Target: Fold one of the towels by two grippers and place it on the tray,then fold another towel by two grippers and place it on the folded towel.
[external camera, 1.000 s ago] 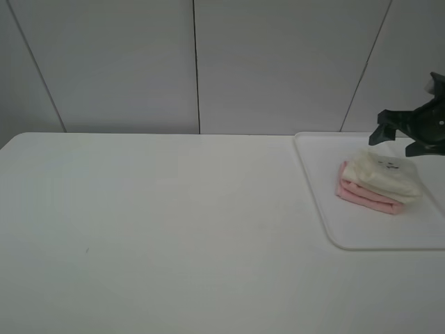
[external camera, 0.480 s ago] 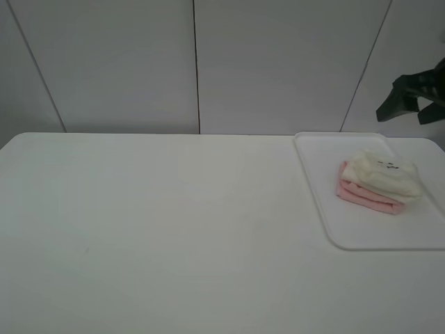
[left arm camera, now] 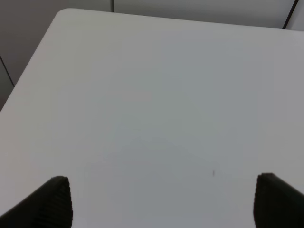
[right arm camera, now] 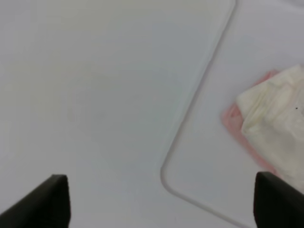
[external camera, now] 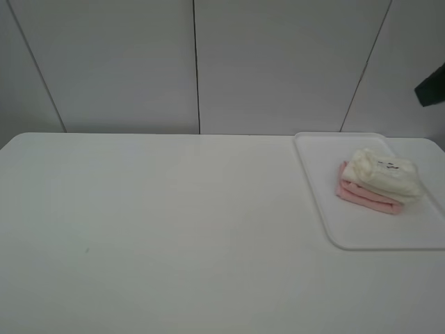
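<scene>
Both jaw pairs standing wide w/ nothing btwn: left gripper, right gripper. Cream-white towel sitting skewed atop pink towel beyond right jaws; stack prob risking sliding on tray.

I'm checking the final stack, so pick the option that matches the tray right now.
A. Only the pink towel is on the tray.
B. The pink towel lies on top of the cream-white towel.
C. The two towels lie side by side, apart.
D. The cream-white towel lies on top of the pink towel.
D: the cream-white towel sits on the pink towel, whose edge shows beneath it, on the tray.
</scene>
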You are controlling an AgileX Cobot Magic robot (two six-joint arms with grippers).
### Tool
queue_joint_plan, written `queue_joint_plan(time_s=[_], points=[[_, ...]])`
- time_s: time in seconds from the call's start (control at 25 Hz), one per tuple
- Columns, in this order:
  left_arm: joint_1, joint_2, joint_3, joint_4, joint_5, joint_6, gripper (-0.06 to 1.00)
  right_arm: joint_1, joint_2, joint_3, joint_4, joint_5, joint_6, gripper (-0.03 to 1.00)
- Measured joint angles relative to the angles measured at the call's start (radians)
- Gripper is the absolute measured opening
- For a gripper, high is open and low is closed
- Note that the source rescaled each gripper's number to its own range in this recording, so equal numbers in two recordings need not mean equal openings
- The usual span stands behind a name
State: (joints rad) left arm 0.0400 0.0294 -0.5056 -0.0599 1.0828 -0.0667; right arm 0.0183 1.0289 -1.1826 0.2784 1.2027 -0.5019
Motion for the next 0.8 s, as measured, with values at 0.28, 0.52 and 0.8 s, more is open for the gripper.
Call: queue_joint_plan(time_s=[0.28,0.52,0.8], points=[[0.000,0.000,0.000,0.000,0.000,0.000,0.93,0.000,-0.288,0.054,-0.022,0.010,0.000,0.80],[0.000,0.000,0.000,0.000,0.000,0.000,0.93,0.000,-0.637,0.286,-0.162,0.015,0.057,0.80],[0.000,0.000,0.000,0.000,0.000,0.000,0.93,0.000,-0.950,0.554,-0.251,0.010,0.310,0.80]])
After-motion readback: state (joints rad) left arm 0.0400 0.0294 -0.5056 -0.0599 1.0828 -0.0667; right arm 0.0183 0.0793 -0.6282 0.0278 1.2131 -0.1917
